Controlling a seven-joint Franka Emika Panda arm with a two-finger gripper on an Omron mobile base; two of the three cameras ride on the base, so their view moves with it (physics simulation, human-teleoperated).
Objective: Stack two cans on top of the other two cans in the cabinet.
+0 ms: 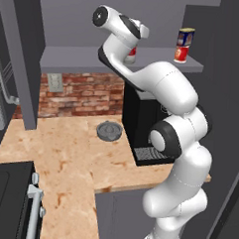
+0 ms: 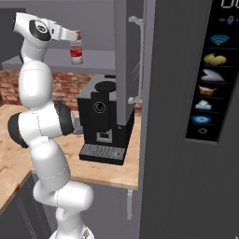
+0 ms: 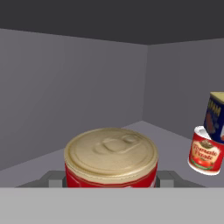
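Dark-blue yellow-label can (image 3: 215,117) already stacked on small red-and-white can (image 3: 204,155), right of fingers. Gripper (image 3: 111,180) clamped on second red can (image 3: 111,158); placement remaining.

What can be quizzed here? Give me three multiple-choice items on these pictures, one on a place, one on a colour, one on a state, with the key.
1. Where is the blue can?
A. On the counter
B. On top of a red can on the shelf
C. On the coffee machine

2. What colour is the lid of the can nearest the hand camera?
A. Black
B. Blue
C. Pale gold

3. What is the gripper doing?
A. Closed on a red can
B. Wide open and empty
C. Holding the blue can

Key:
1. B: the blue can stands on the lower red can at the right of the shelf.
2. C: the gripped red can has a pale gold top.
3. A: the gripper has a finger on each side of that can.
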